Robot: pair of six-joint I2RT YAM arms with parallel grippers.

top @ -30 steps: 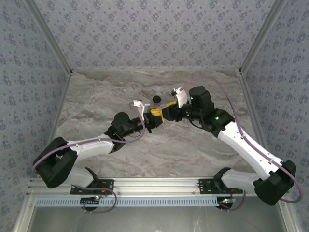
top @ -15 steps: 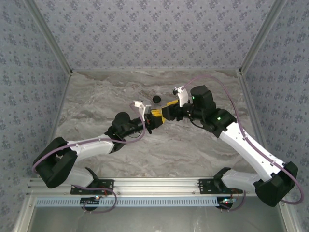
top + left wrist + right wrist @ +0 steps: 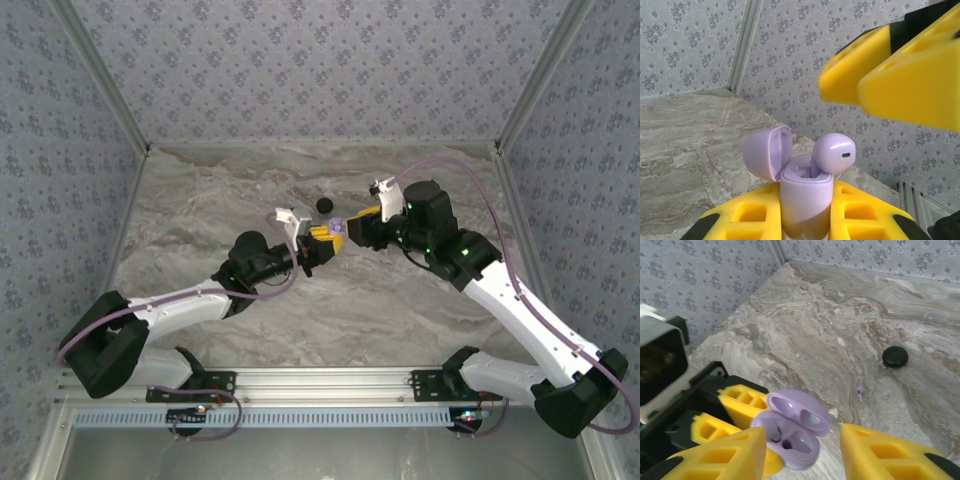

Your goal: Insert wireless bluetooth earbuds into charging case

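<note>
No readable text, label, brand, number or sign anywhere: none on the lavender charging case (image 3: 806, 200), on the patterned walls (image 3: 320, 70) or on the marble table (image 3: 200, 200).

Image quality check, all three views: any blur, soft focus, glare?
Left wrist: the charging case and the earbud sticking out of it are sharp, with a mild highlight on the bud; the right tool, close to the lens, is soft. Right wrist: table detail is crisp out to the black disc. Top external: even light, faint shadows, no glare.
</note>
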